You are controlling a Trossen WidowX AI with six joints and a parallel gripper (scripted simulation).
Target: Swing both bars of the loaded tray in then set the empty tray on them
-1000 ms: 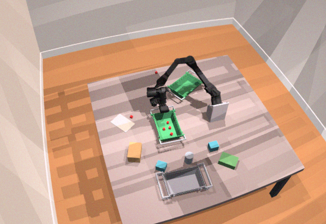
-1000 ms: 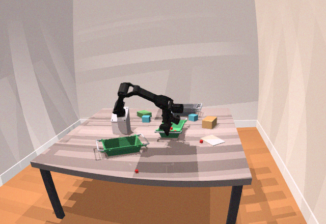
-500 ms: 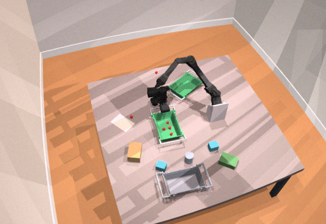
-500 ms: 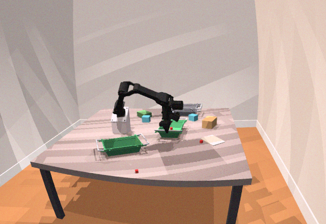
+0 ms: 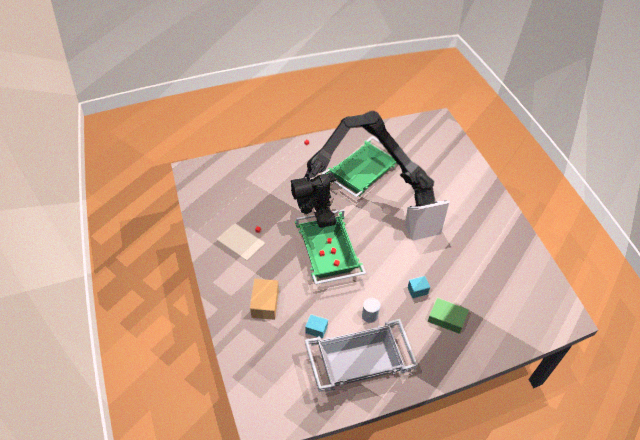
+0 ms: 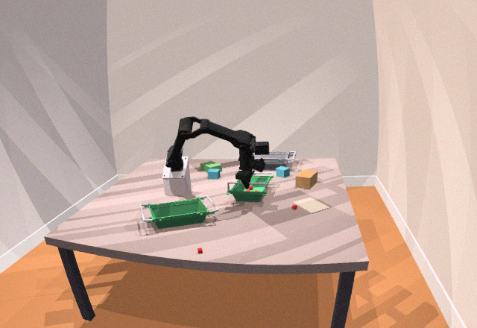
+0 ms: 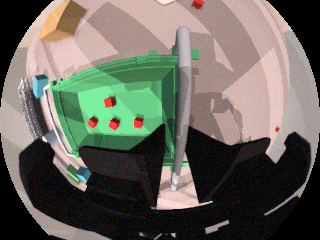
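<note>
The loaded green tray (image 5: pixel 347 245) (image 6: pixel 247 197) (image 7: pixel 150 90) stands on the table with several red blocks (image 5: pixel 333 250) (image 7: pixel 114 124) inside. Its bar at the arm's end (image 6: pixel 234 183) (image 7: pixel 184 75) is raised above the rim. Its other bar (image 5: pixel 339 278) (image 7: pixel 59 127) is swung out over the far end. My gripper (image 5: pixel 325 222) (image 6: pixel 246 186) (image 7: pixel 173 127) is partly open over the near end; in the wrist view the raised bar runs through the gap between the fingers, not clamped. The empty green tray (image 5: pixel 364 166) (image 6: pixel 180 221) lies beside it, bars out.
A grey tray with bars (image 5: pixel 361 363) is at the far side. A white cylinder (image 5: pixel 371 310), blue blocks (image 5: pixel 418 287) (image 5: pixel 316 325), a green block (image 5: pixel 448 315) and an orange block (image 5: pixel 264 298) stand around. A beige sheet (image 5: pixel 240 242) and loose red cubes (image 5: pixel 257 229) (image 5: pixel 306 141) also lie there.
</note>
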